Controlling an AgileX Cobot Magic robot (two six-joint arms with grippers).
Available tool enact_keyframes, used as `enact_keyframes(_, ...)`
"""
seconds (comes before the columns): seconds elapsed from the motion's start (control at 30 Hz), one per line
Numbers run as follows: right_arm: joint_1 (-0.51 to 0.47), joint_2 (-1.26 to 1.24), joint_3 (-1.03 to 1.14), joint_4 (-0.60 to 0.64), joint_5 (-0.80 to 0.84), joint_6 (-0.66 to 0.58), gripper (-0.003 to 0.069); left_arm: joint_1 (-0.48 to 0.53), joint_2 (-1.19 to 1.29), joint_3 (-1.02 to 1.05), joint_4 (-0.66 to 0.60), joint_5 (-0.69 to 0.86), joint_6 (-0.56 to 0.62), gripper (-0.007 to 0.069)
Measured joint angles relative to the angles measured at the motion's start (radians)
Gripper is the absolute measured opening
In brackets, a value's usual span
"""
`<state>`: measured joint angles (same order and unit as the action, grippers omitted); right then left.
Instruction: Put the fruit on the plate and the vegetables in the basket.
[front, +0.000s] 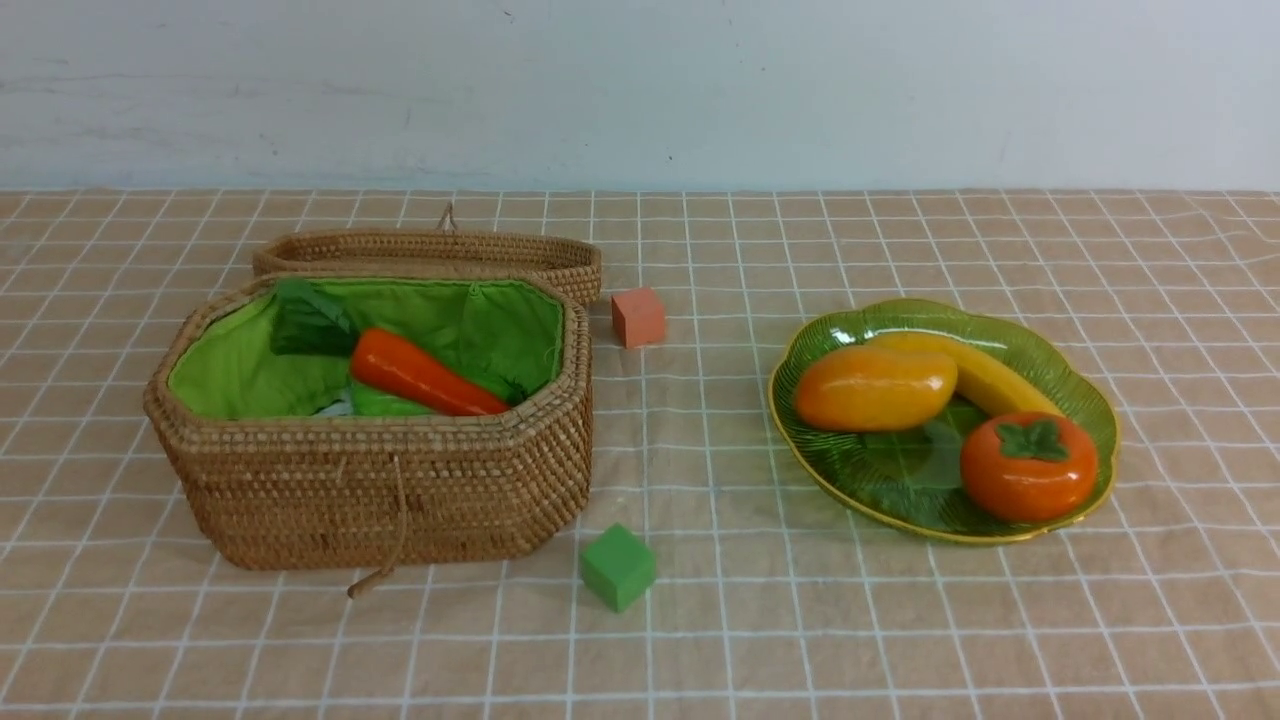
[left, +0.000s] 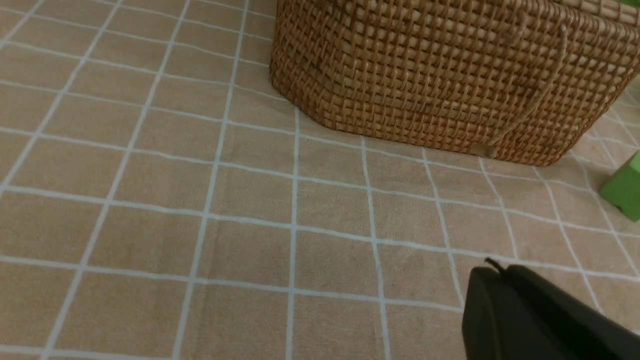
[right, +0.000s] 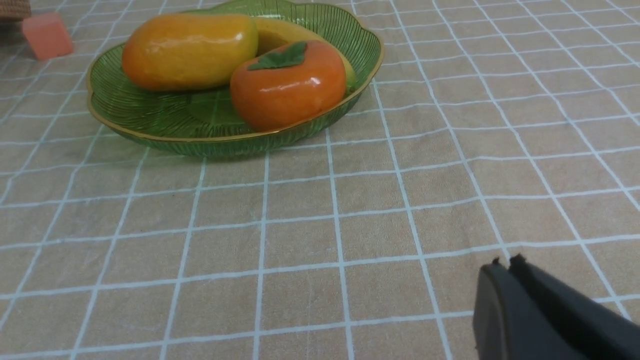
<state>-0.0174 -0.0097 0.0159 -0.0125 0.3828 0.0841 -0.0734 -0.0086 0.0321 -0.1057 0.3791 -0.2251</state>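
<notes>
Orange carrot is being kept in the basket as a vegetable, both grippers being held closed, empty.

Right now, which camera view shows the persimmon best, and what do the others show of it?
The front view: the persimmon appears whole, leafy cap facing the camera. The right wrist view also shows it whole, but more side-on; the left wrist view lacks it.
</notes>
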Motion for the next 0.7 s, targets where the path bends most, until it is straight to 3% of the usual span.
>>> enact_keyframes(0.7,0.0,0.0,0.0,0.0,0.0,0.0,0.0027,0.0,0.0,0.0,0.0,-0.004,-0.033,-0.0013)
